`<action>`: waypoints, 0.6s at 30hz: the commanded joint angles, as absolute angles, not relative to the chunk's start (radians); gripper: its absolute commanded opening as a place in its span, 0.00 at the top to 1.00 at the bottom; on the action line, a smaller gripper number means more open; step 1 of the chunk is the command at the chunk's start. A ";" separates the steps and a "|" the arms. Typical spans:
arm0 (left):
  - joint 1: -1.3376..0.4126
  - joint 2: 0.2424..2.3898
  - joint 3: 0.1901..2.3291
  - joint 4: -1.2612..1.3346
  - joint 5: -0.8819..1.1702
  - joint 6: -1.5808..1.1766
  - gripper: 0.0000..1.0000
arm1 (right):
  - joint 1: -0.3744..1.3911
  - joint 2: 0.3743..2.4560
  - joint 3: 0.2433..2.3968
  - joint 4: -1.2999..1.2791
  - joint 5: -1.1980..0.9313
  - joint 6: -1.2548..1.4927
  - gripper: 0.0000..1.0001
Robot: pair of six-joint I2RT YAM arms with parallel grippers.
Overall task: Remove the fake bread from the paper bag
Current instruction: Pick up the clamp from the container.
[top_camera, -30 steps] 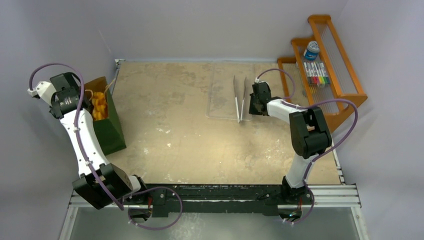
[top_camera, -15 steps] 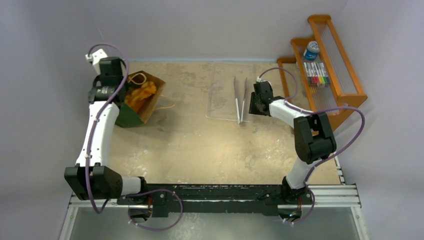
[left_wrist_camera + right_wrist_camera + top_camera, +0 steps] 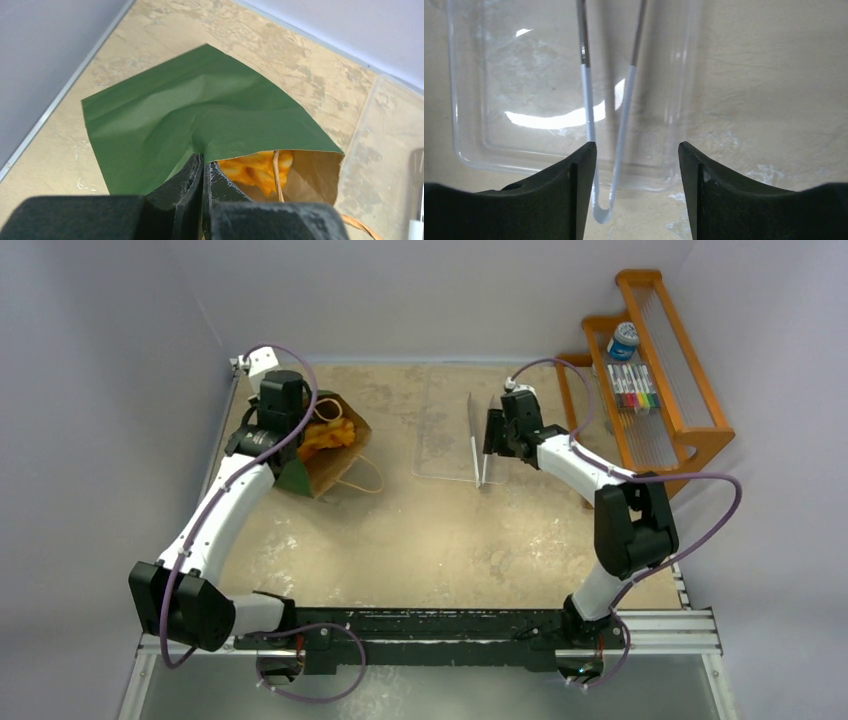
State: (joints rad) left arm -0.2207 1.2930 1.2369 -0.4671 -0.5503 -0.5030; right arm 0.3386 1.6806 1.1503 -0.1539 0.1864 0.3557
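The dark green paper bag [image 3: 325, 455] lies tipped at the table's back left, its brown inside and cord handles [image 3: 362, 480] facing right. Orange fake bread [image 3: 318, 436] shows in its mouth, also in the left wrist view [image 3: 257, 167]. My left gripper [image 3: 202, 165] is shut on the green edge of the bag [image 3: 190, 107] at its mouth. My right gripper [image 3: 637, 150] is open and empty above the bent end of the metal tongs [image 3: 604, 212], near the near edge of a clear tray [image 3: 489, 90].
The tongs [image 3: 480, 440] lie on the clear plastic tray [image 3: 440, 425] at the back centre. An orange wooden rack [image 3: 660, 370] with markers and a white-capped blue jar stands at the back right. The grey wall and metal table edge [image 3: 45, 120] run close along the left.
My left arm has swung the bag from the far left edge rightward and back onto the table, tipping it from upright onto its side. The right gripper has risen and opened over the tongs.
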 commanded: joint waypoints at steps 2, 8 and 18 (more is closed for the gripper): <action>-0.278 1.269 1.215 -0.385 -0.580 -0.514 1.00 | 0.381 1.706 1.211 -0.151 0.161 0.362 0.30; -0.289 1.262 1.211 -0.382 -0.560 -0.514 1.00 | 0.387 1.750 1.236 -0.149 0.169 0.366 0.27; -0.291 1.240 1.180 -0.357 -0.535 -0.497 1.00 | 0.386 1.793 1.279 -0.172 0.206 0.385 0.28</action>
